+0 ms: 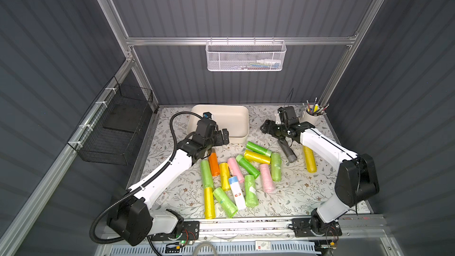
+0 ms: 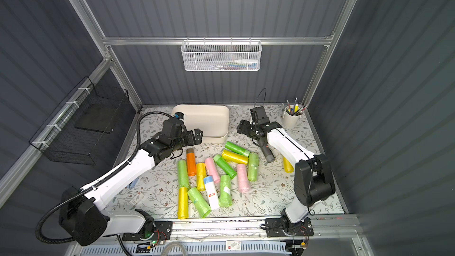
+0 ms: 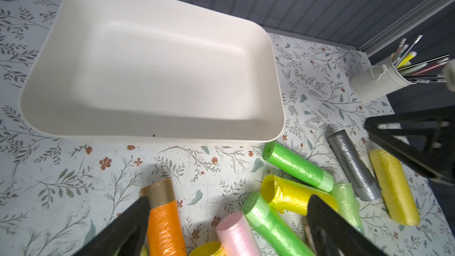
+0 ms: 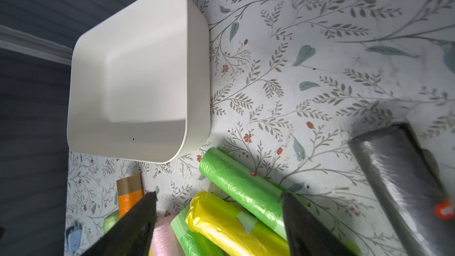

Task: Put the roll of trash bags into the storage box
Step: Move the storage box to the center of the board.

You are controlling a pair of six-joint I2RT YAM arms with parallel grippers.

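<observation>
Rolls of trash bags (image 1: 247,166) lie in a heap on the table (image 1: 307,193), just in front of the empty storage box (image 1: 240,138). The right gripper (image 4: 218,197) hangs over the green roll (image 4: 241,183) nearest the box, jaws partly apart, holding nothing. The left gripper (image 3: 229,199) is wide open and holds nothing too. That green roll looks like the one to grab: pinch it across its middle, lift it above the box's near wall, then let go inside. The yellow roll (image 4: 403,181) lies close beside, so go straight down. Bare table between the box and the pen cup (image 1: 310,118) gives room to swing.
</observation>
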